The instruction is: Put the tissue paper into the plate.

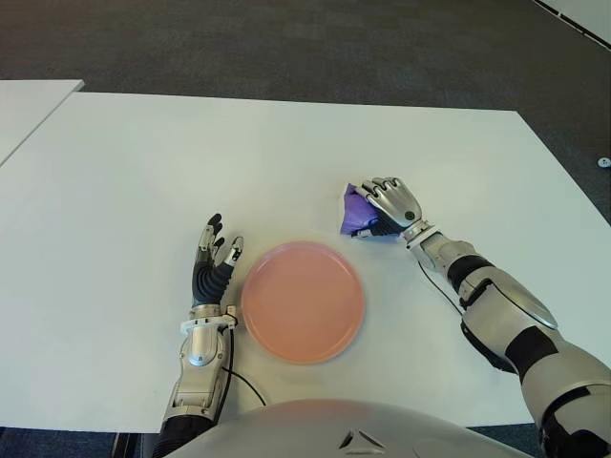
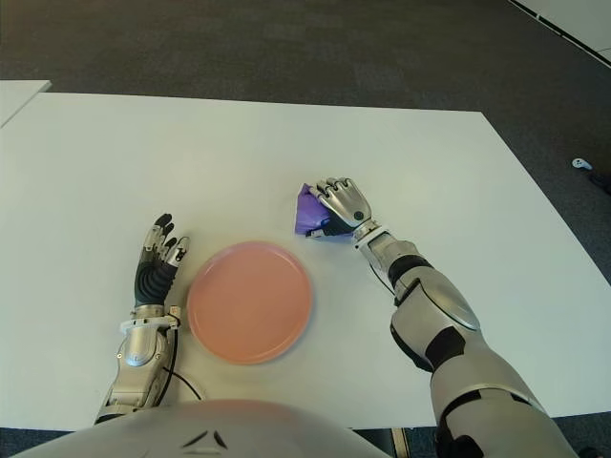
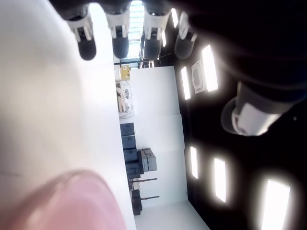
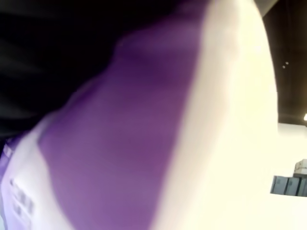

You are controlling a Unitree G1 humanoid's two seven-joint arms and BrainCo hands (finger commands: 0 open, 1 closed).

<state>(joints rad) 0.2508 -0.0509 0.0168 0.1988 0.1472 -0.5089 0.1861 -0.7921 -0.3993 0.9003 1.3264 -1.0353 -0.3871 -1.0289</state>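
The tissue paper (image 1: 355, 208) is a small purple packet lying on the white table (image 1: 143, 172), up and to the right of the pink plate (image 1: 302, 301). My right hand (image 1: 389, 205) lies on top of the packet with its fingers curled over it. In the right wrist view the purple packet (image 4: 120, 143) fills the picture close under the palm. The plate has nothing in it. My left hand (image 1: 215, 256) shows just left of the plate, fingers (image 3: 120, 40) straight and spread, holding nothing.
A second white table's corner (image 1: 29, 105) shows at the far left. Dark carpet (image 1: 286, 48) lies beyond the table's far edge. My right forearm (image 1: 496, 305) crosses the table's right front part.
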